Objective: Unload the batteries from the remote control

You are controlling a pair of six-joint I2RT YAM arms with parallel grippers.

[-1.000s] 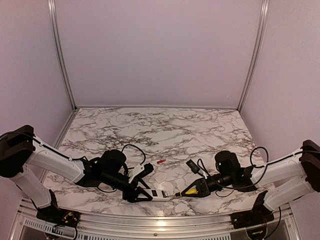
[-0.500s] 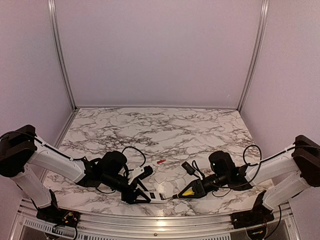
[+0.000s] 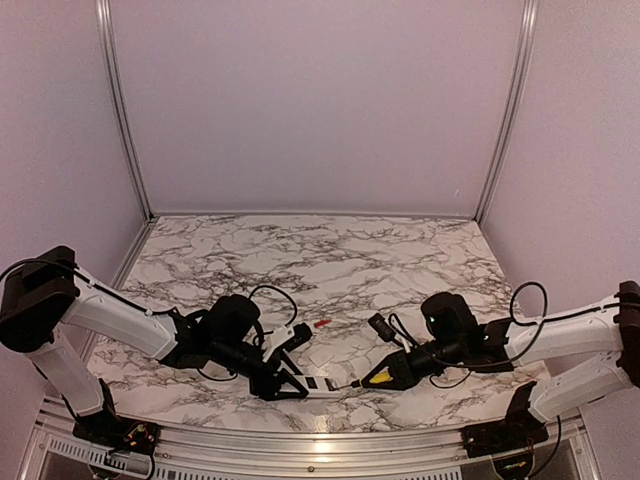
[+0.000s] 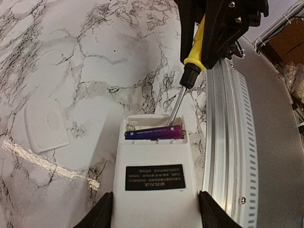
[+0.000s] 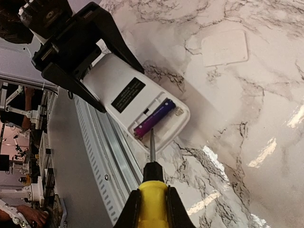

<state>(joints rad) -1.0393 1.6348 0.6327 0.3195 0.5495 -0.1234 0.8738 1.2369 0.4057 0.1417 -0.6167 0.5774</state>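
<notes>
Left wrist view tells it best. The left gripper [image 4: 155, 211] has its jaws clamped on the long sides of the slim white plastic remote control [image 4: 154, 161]. That pins it back-up on the grey-veined marble table [image 4: 95, 52], so it can't skate off under prying. That arm is stretched low, reaching toward 3 o'clock in the top view.

One dark blue-purple cylindrical battery [image 4: 154, 134] sits in the open bay at the remote's 12 o'clock end. The small red battery [image 3: 321, 323] lies loose on the table, about 12 o'clock of the remote from above. A squarish white plastic cover [image 4: 46, 126] lies off at 9 o'clock.

The right gripper [image 5: 152, 216], jaws shut on the yellow-handled screwdriver [image 5: 153, 187], sits low and points toward 9 o'clock. The tip's at the battery's end, so I'd guess levering it out is next.
</notes>
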